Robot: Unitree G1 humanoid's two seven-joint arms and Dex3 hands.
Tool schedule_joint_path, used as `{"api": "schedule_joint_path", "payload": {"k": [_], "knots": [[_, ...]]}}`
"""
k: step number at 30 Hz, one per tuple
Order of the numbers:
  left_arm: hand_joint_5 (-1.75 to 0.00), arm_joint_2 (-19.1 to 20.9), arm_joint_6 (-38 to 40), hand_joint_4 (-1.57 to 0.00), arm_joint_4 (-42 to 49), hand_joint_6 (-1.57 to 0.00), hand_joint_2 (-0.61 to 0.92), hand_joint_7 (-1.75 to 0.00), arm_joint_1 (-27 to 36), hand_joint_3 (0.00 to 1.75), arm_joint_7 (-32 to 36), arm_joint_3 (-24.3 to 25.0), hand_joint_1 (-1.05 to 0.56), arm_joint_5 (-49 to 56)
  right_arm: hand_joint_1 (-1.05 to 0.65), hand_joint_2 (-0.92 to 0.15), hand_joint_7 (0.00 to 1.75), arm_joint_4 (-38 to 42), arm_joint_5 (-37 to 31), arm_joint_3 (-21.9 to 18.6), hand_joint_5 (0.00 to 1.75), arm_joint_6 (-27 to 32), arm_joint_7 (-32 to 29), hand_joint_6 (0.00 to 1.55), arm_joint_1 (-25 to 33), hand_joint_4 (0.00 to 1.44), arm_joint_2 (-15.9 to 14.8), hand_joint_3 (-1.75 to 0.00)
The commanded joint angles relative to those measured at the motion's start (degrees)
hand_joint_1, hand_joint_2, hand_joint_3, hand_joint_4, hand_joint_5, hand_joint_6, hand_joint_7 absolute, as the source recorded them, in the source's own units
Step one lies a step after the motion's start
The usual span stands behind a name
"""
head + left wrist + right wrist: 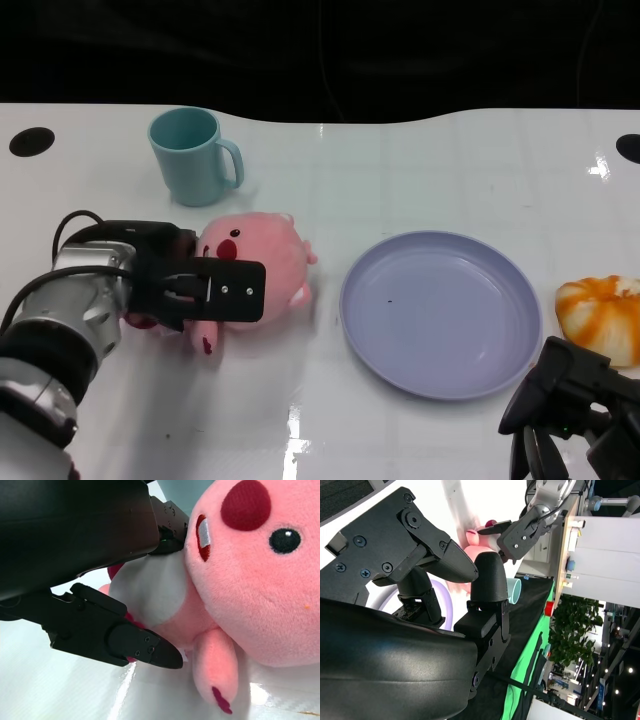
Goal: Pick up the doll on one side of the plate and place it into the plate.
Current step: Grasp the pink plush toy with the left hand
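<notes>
Head view shows the left hand (pixel 205 290) reaching across the white counter (pixel 420 160) onto the pink doll (pixel 262 255), its black fingers (pixel 145 647) still spread wide around the doll's body, so it is not yet grasping the toy. The doll lies on the counter, just beside the lilac plate (pixel 440 312), which sits on the far side of the doll from the left hand and holds nothing. Beyond the left hand stands a teal mug (pixel 192 155), handle turned toward the plate; what is inside it cannot be told. The right hand (pixel 570 410) hangs close to the plate's near edge, fingers curled and gripping nothing. An orange and white plush (pixel 603 315) lies just past the right hand.
</notes>
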Motion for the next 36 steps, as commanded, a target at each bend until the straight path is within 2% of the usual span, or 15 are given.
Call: {"api": "schedule_joint_path", "payload": {"k": [1, 4, 5, 7, 8, 11, 12, 16, 17, 19, 21, 24, 29, 33, 36], "knots": [[-0.85, -0.71, -2.66, -0.68, 3.18, -0.98, 0.92, -0.07, 2.62, 0.03, 1.69, -1.46, -0.35, -0.12, -0.17, -0.43, 1.52, -0.45, 0.68, -0.21, 1.75, -0.23, 0.00, 0.58, 0.28, 0.70, -0.39, -1.44], [-1.27, -0.29, -5.21, -0.67, 3.77, -1.14, 0.91, -0.17, 3.43, 0.02, 5.65, -2.04, -0.35, 0.12, -0.19, -0.42, 1.52, -0.36, 0.60, -0.31, 1.75, -0.44, 0.03, 0.58, 0.23, 0.69, -0.47, -1.44], [-1.29, -0.16, -5.77, -0.66, 3.94, -1.15, 0.91, -0.18, 3.65, 0.01, 6.80, -2.15, -0.34, 0.13, -0.19, -0.42, 1.52, -0.48, 0.54, -0.31, 1.75, -0.27, -0.01, 0.59, 0.26, 0.69, -0.51, -1.44], [-1.17, 0.05, -6.28, -0.69, 3.77, -1.13, 0.92, -0.16, 4.14, 0.05, 8.81, -2.12, -0.31, 0.00, -0.20, -0.42, 1.52, -0.64, 0.61, -0.36, 1.75, -0.09, 0.01, 0.59, 0.31, 0.69, -0.57, -1.44], [-1.07, 0.22, -6.69, -0.68, 3.45, -0.99, 0.92, -0.08, 4.53, 0.22, 10.24, -1.96, -0.30, -0.13, -0.20, -0.42, 1.52, -0.73, 0.61, -0.37, 1.75, -0.03, -0.02, 0.59, 0.33, 0.69, -0.57, -1.44], [-0.98, 0.72, -8.65, -0.70, 2.86, -0.92, 0.92, -0.03, 5.56, 0.37, 13.92, -1.18, -0.27, -0.91, -0.20, -0.42, 1.52, -0.80, 0.76, -0.42, 1.75, 0.18, -0.02, 0.59, 0.34, 0.69, -0.56, -1.43], [-1.22, 0.96, -9.52, -0.67, 2.65, -0.99, 0.92, -0.26, 5.96, 0.43, 15.13, -0.78, -0.26, -1.27, -0.19, -0.42, 1.52, -0.75, 0.84, -0.44, 1.75, 0.21, 0.01, 0.59, 0.30, 0.69, -0.56, -1.44], [-1.67, 1.73, -12.27, -0.66, 2.13, -0.83, 0.92, -0.89, 7.20, 0.41, 19.85, -0.16, -0.25, -2.07, -0.17, -0.42, 1.52, -0.64, 1.01, -0.40, 1.75, 0.25, 0.10, 0.59, 0.21, 0.69, -0.58, -1.44], [-1.69, 2.01, -13.37, -0.66, 1.91, -0.82, 0.92, -0.93, 7.66, 0.41, 21.64, 0.04, -0.24, -2.19, -0.17, -0.42, 1.52, -0.67, 1.03, -0.37, 1.75, 0.32, 0.07, 0.59, 0.22, 0.69, -0.58, -1.44], [-1.73, 2.56, -14.72, -0.73, 0.98, -0.73, 0.92, -1.24, 8.64, 0.37, 24.72, 0.44, -0.22, -2.25, -0.17, -0.42, 1.52, -0.71, 0.93, -0.34, 1.75, 0.39, -0.01, 0.58, 0.23, 0.69, -0.58, -1.44], [-1.74, 2.91, -15.39, -0.76, -0.18, -0.73, 0.92, -1.30, 9.53, 0.32, 26.42, 1.13, -0.21, -2.74, -0.18, -0.42, 1.52, -0.76, 0.67, -0.41, 1.75, 0.39, -0.10, 0.58, 0.27, 0.69, -0.67, -1.44], [-1.75, 3.55, -15.62, -0.79, -2.02, -0.61, 0.92, -1.67, 10.47, 0.32, 27.28, 1.89, -0.20, -3.14, -0.18, -0.42, 1.52, -0.48, 0.41, -0.57, 1.75, 0.02, -0.10, 0.58, 0.18, 0.69, -0.75, -1.44], [-1.75, 5.06, -15.99, -0.83, -6.54, -0.61, 0.89, -1.74, 12.57, 0.38, 29.03, 2.86, -0.16, -3.45, -0.17, -0.42, 1.52, -0.54, 0.79, -0.65, 1.75, 0.45, -0.12, 0.58, 0.22, 0.69, -0.60, -1.44], [-1.75, 6.32, -15.64, -0.84, -12.58, -0.61, 0.69, -1.75, 15.31, 0.78, 29.15, 5.10, -0.16, -4.72, -0.16, -0.43, 1.52, -0.32, 0.82, -0.79, 1.75, 0.30, -0.03, 0.58, 0.12, 0.69, -0.68, -1.44], [-1.75, 7.01, -14.98, -0.85, -16.65, -0.62, 0.62, -1.75, 17.24, 0.86, 29.54, 6.80, -0.13, -5.25, -0.16, -0.42, 1.52, -0.39, 0.76, -0.83, 1.75, 0.46, -0.17, 0.58, 0.13, 0.69, -0.62, -1.45]]}}
